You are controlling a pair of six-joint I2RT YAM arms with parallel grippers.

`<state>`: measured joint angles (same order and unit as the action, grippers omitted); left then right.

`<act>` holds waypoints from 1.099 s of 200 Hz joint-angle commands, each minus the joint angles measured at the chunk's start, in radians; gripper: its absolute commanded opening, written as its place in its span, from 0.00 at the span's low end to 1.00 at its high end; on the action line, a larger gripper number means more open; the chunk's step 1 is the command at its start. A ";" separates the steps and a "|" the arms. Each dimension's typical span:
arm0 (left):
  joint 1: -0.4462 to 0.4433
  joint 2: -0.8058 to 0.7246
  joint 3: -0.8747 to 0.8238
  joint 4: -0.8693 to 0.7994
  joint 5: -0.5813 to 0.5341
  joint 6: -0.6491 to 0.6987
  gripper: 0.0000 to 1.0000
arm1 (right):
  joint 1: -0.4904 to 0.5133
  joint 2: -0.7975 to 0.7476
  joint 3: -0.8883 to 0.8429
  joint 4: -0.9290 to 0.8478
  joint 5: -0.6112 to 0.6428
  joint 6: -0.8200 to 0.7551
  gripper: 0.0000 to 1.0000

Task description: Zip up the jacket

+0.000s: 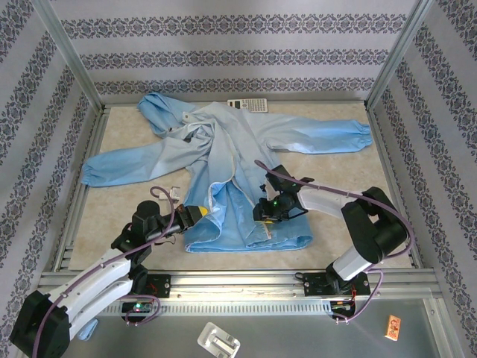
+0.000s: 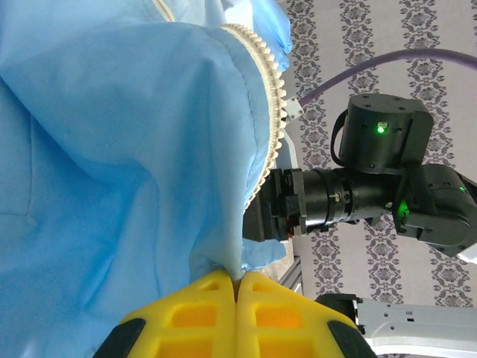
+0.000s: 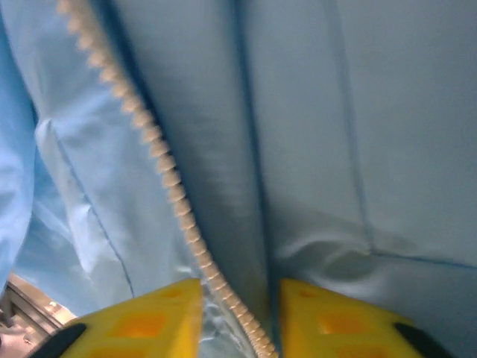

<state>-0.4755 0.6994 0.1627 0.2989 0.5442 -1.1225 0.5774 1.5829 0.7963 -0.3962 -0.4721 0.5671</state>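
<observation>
The light-blue jacket (image 1: pixel 223 160) lies spread on the table with its sleeves out to both sides and its front open. My left gripper (image 1: pixel 195 213) is shut on the fabric at the lower edge of the left front panel; in the left wrist view its yellow fingers (image 2: pixel 201 313) pinch a fold of jacket (image 2: pixel 112 149) beside the pale zipper teeth (image 2: pixel 273 112). My right gripper (image 1: pixel 262 212) sits over the right front panel. Its yellow fingers (image 3: pixel 149 317) stand apart, and the zipper teeth (image 3: pixel 171 186) run down between them over the blue fabric (image 3: pixel 358 112).
A calculator (image 1: pixel 247 105) lies at the table's far edge behind the jacket's collar. Metal frame posts (image 1: pixel 71 60) stand at the back corners and patterned walls close in the sides. The right arm's black wrist (image 2: pixel 358 186) hangs close beside my left gripper.
</observation>
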 commanded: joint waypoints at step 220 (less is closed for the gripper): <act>0.018 -0.107 0.009 -0.281 -0.065 0.127 0.00 | 0.275 -0.168 0.354 -0.127 0.038 0.047 0.36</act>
<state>-0.4751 0.6083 0.1631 0.0643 0.4988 -1.0199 0.7998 1.4921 1.2804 -0.8970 -0.0528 0.4042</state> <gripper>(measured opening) 0.051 0.278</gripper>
